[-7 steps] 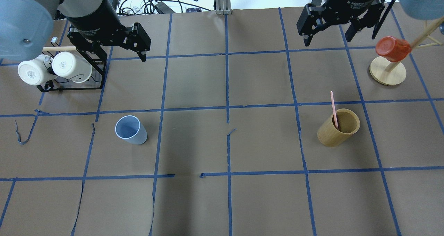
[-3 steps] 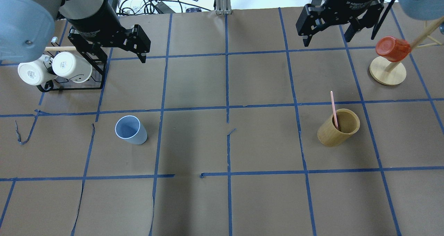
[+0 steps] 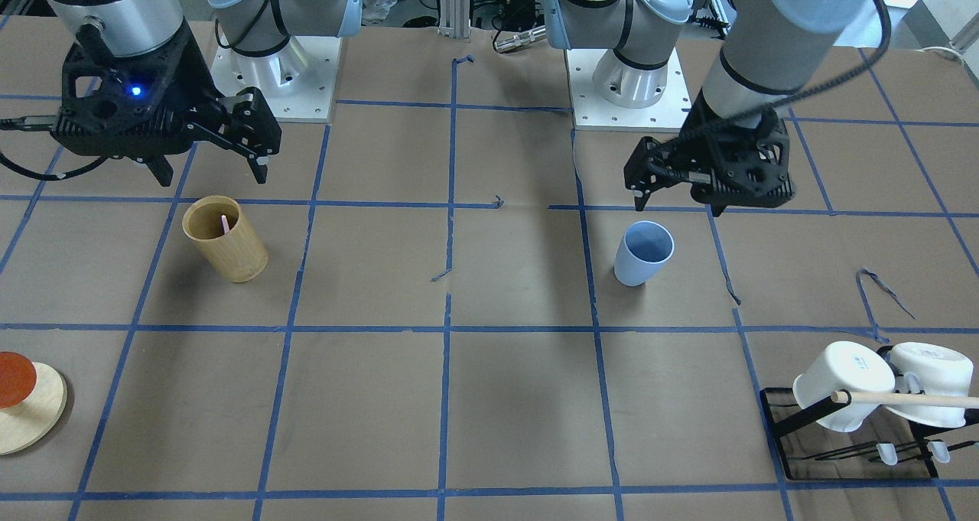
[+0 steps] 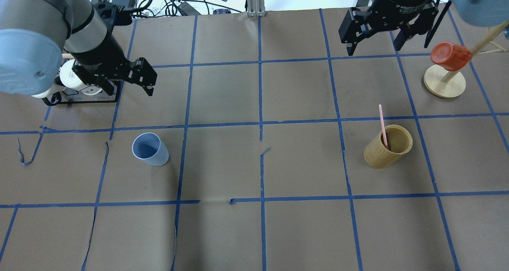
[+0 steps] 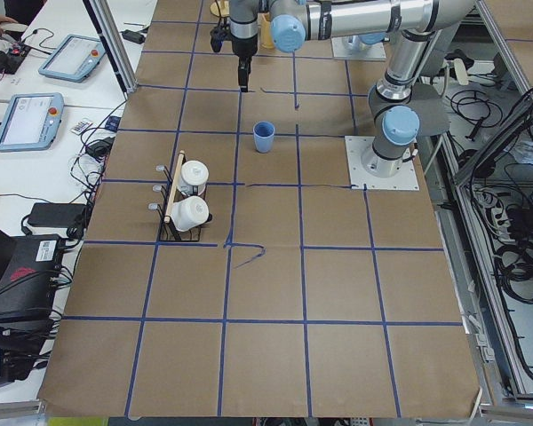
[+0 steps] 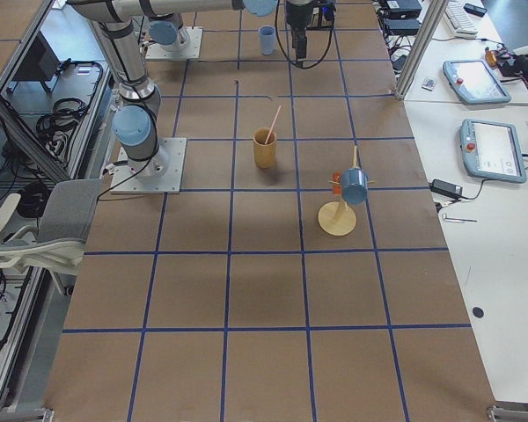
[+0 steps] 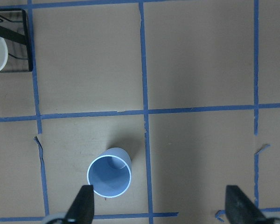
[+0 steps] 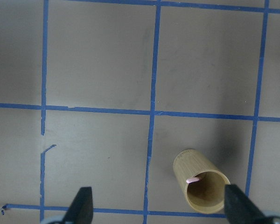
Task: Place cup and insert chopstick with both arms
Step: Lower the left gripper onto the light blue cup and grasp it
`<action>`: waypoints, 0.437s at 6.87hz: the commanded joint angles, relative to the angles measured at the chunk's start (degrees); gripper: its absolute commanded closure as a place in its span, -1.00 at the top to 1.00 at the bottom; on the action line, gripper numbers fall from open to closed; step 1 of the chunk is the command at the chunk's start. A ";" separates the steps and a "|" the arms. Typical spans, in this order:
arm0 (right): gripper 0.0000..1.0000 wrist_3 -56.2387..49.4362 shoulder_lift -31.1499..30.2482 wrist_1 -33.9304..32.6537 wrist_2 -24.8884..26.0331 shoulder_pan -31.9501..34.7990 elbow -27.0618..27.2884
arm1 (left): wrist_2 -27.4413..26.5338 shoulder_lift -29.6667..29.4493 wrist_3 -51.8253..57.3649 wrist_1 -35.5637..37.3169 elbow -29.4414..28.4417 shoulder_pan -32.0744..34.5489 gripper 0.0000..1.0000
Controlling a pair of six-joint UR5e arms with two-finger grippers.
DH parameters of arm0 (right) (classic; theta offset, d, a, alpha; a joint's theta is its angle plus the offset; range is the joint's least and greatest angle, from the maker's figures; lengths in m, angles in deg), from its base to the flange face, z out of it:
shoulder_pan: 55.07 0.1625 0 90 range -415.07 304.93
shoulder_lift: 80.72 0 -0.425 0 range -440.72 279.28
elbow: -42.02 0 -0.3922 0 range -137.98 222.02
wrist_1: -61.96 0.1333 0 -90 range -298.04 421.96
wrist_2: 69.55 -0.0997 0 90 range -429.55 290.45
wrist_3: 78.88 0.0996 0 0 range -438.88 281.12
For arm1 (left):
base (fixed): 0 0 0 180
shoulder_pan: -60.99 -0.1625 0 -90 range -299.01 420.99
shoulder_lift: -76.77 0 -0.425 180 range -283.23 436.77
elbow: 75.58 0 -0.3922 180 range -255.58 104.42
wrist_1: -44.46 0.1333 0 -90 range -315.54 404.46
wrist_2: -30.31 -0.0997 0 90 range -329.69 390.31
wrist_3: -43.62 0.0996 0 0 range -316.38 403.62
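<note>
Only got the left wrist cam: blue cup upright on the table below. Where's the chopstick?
Observer: The pink chopstick stands in the bamboo holder, on the right arm's side.
Operator: Right end effector holding anything?
Observer: No, the right end effector is open and empty, up above the table.
Operator: That rack at my frame corner?
Observer: The black rack carries two white mugs.

The cup (image 4: 150, 149) looks matt plastic, the holder (image 4: 377, 155) smooth wood, and the bench (image 4: 302, 163) is covered in matt brown paper.
</note>
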 commanded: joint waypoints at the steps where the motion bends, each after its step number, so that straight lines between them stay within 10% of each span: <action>1: 1.00 0.00 0.03 -0.11 -0.01 -0.01 0.27 | 0.93 -1.07 5.66 14.04 12.44 -4.34 1.00; 3: 1.00 0.00 0.03 -0.11 0.08 -0.01 0.28 | 1.19 -4.40 7.16 14.36 14.76 -4.88 1.00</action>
